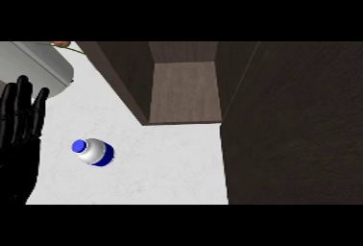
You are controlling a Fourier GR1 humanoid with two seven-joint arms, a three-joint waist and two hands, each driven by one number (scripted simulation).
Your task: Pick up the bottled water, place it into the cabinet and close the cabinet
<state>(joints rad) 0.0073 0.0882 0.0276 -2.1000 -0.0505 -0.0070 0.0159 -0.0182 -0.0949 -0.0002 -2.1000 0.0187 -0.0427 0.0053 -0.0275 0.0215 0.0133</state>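
Note:
The bottled water [93, 152] stands upright on the white counter [163, 168], seen from above: blue cap, silvery body, blue band. My left hand [18, 125] is at the view's left edge, open with fingers straight and pointing up, a short way left of the bottle and apart from it. The dark wooden cabinet [183, 91] is open at the top middle, its brown shelf showing inside. Its open door [294, 125] fills the right side of the view. My right hand does not show.
A grey rounded pot [39, 67] sits at the top left corner of the counter, just above my left hand. White counter surface lies between the bottle and the cabinet's front edge.

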